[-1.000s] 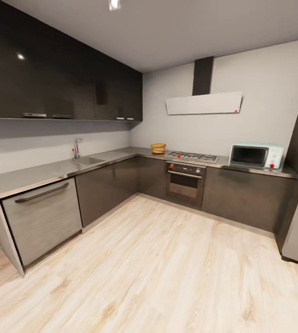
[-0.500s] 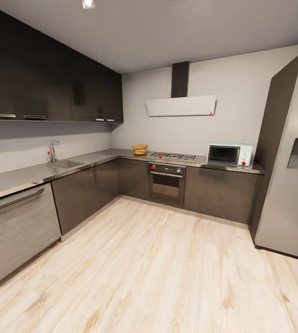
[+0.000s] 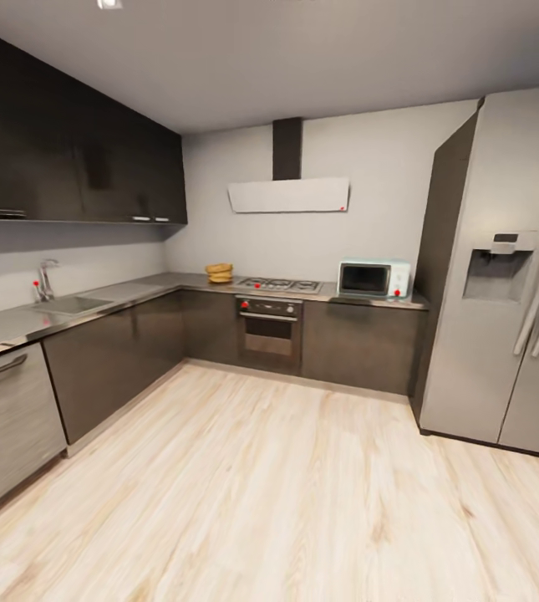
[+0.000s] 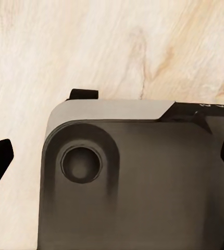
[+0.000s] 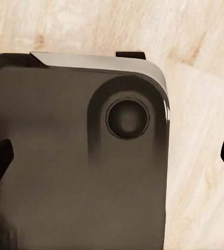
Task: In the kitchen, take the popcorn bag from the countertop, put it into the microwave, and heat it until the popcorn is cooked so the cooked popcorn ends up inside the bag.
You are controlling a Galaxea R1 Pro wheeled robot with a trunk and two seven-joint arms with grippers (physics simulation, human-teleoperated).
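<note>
Since a second ago the head view has swung rightward, so the whole room sits further left and the tall grey fridge point(image 3: 503, 276) now stands at the right. Nothing in the kitchen itself appears moved. On the far steel surface point(image 3: 135, 291) the tan popcorn bag point(image 3: 219, 272) sits in the corner beside the hob point(image 3: 279, 285), well apart from the mint microwave point(image 3: 374, 278), whose door looks closed. Each wrist view shows dark robot bodywork over wood floor point(image 3: 302, 485), with dark finger tips at the edges; how wide either pincer stands cannot be told. Judging by this, every step remains: approach, grasp, load, heat.
</note>
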